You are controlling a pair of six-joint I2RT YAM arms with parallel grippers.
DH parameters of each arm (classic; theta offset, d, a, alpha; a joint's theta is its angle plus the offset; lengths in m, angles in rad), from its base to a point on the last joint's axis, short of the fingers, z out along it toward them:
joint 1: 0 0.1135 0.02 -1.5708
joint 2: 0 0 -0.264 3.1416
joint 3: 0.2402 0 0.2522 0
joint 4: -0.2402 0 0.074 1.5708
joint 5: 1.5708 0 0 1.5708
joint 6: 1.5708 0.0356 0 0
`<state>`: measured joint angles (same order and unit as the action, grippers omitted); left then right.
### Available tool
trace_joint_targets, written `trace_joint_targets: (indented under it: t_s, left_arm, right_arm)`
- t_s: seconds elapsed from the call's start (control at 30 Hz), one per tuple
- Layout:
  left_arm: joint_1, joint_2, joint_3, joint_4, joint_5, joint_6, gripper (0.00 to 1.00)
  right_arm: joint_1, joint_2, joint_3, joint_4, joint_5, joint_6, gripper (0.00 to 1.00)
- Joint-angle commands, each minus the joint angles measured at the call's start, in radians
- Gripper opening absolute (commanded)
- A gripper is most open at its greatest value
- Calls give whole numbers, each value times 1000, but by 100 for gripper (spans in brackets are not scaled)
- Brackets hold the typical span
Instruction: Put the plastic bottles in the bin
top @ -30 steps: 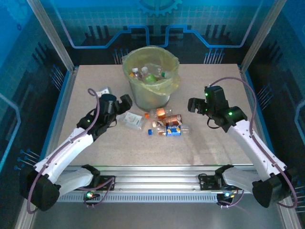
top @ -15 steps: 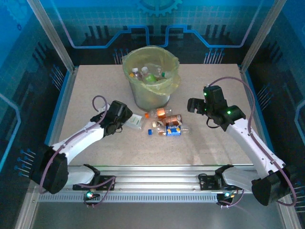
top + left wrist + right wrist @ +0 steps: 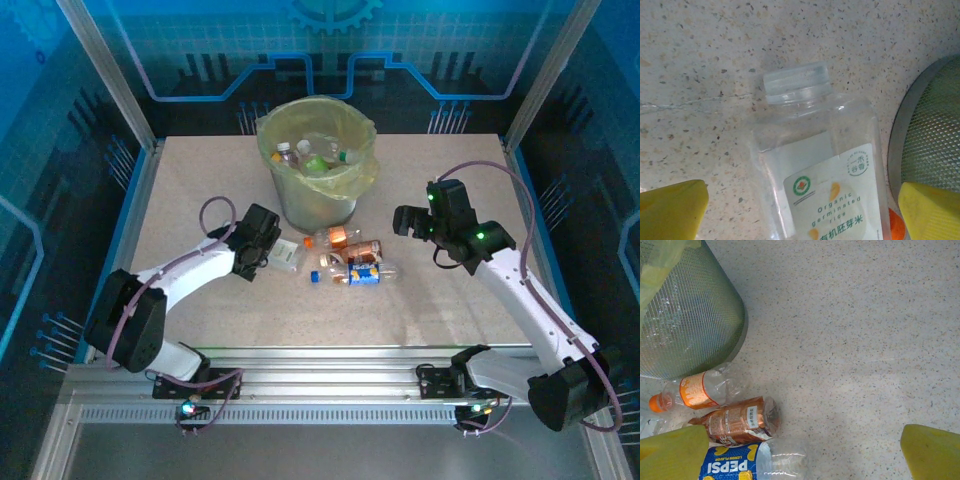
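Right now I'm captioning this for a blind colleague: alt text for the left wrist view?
A clear plastic bottle with a translucent white cap lies on the speckled beige table, between the yellow fingers of the open left gripper; the grey mesh bin stands at right.

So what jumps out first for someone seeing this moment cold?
The grey bin with its yellow-green bag, at the far middle of the table, with plastic bottles already inside. A few more lie just in front of it, and the left gripper is open over a clear bottle beside the bin's base.
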<state>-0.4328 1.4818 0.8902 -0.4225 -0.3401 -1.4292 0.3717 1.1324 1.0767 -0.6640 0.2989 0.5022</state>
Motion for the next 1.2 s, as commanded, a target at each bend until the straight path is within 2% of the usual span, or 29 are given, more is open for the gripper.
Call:
trace_joint_targets:
  t_s: [0.0, 0.57, 1.17]
  left_arm:
    - [-1, 38, 52, -47, -3, -46, 99]
    - [-1, 197, 138, -43, 39, -37, 99]
    - [6, 265, 103, -35, 65, -51, 98]
  right_arm:
    - [-11, -12, -11, 10, -6, 11, 100]
    - [-11, -19, -32, 17, -5, 9, 100]
    - [-11, -18, -30, 12, -3, 11, 100]
